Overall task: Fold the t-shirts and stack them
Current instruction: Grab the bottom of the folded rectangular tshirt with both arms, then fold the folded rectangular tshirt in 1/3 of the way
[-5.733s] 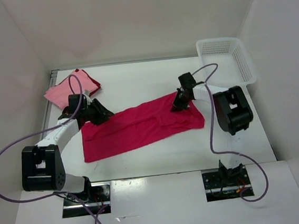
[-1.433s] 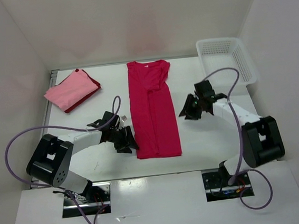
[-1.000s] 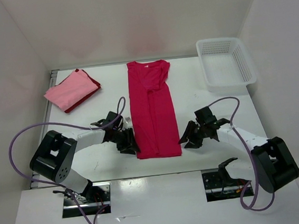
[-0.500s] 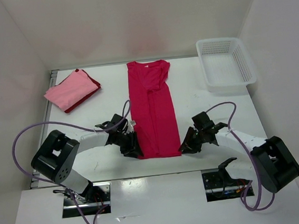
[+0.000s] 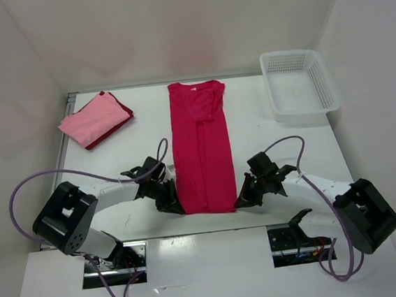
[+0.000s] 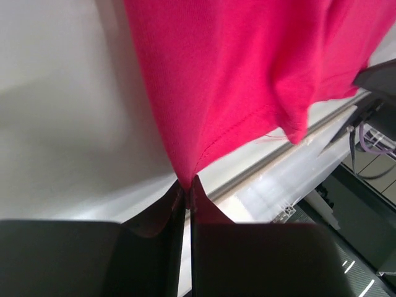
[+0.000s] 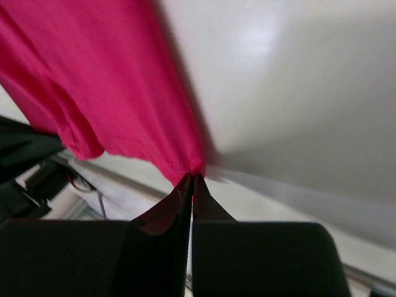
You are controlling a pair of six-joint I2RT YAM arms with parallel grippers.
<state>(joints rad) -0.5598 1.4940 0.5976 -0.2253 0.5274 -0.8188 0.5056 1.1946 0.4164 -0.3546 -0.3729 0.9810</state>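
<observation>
The crimson-magenta t-shirt [image 5: 200, 145] lies as a long narrow strip down the middle of the table, collar at the far end. My left gripper [image 5: 176, 205] is shut on its near left hem corner [image 6: 185, 179]. My right gripper [image 5: 239, 200] is shut on its near right hem corner [image 7: 195, 170]. Both corners sit close to the table's near edge. The light pink t-shirt [image 5: 93, 118] lies folded on the dark red t-shirt [image 5: 122, 115] at the far left.
A white mesh basket [image 5: 298, 84] stands at the far right corner. White walls close in the table [image 5: 282, 147] on the left, back and right. Each arm's purple cable [image 5: 20, 201] loops beside its base.
The shirt went from spread sideways to a lengthwise strip. Both grippers then moved toward the near edge, closed in on the hem corners and shut on them.
</observation>
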